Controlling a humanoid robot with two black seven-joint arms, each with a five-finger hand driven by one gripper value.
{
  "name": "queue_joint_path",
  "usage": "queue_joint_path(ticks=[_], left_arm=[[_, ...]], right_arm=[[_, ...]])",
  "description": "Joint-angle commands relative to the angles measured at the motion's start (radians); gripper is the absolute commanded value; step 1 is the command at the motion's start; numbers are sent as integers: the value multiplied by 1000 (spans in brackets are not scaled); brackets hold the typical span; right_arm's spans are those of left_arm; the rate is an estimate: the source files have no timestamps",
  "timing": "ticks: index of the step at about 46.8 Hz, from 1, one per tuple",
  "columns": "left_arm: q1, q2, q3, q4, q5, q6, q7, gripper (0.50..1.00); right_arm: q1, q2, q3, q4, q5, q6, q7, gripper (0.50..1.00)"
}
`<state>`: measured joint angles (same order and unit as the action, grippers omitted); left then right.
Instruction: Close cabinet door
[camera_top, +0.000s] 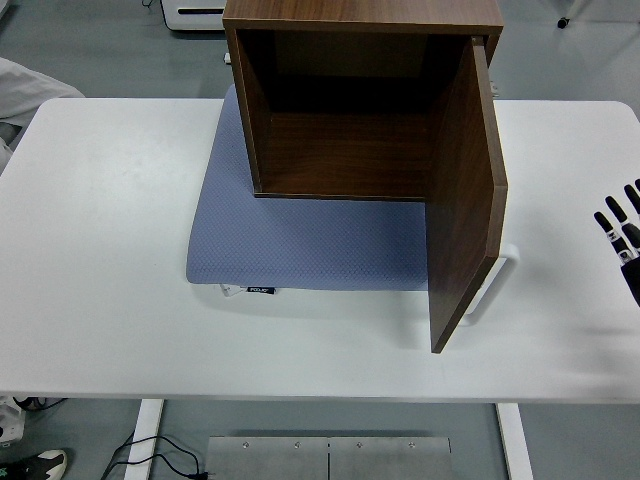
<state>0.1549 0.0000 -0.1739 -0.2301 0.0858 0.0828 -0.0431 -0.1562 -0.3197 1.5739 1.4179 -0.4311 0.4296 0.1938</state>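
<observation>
Centrally, a dark wooden cabinet (350, 110) stands on a blue-grey mat (300, 240) at the far middle of the white table (100, 250). Its door (465, 200), hinged on the right side, stands wide open, swung out toward the near edge, with a white handle (497, 280) on its outer face. At the right edge, only the fingertips of the right hand (625, 235) show, extended and apart, holding nothing, well clear of the door.
</observation>
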Motion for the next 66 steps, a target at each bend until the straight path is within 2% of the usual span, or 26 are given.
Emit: queue_joint_path(ticks=[1,13,30,52,66], left_arm=[[0,0,1,0,0,0,0,1000],[0,0,-1,0,-1,0,0,1000],[0,0,1,0,0,0,-1,1000],[0,0,-1,0,0,0,0,1000],[0,0,1,0,-1,0,0,1000]], right_arm=[[-25,-2,0,12,0,15,-1,1000],[-98,-1,0,56,-48,77,-1,1000],[-187,13,-54,153,-113,107,-1,1000],[-226,116,-173,165,-236,109,4,1000],[-226,140,-201,165,-267,109,1,1000]])
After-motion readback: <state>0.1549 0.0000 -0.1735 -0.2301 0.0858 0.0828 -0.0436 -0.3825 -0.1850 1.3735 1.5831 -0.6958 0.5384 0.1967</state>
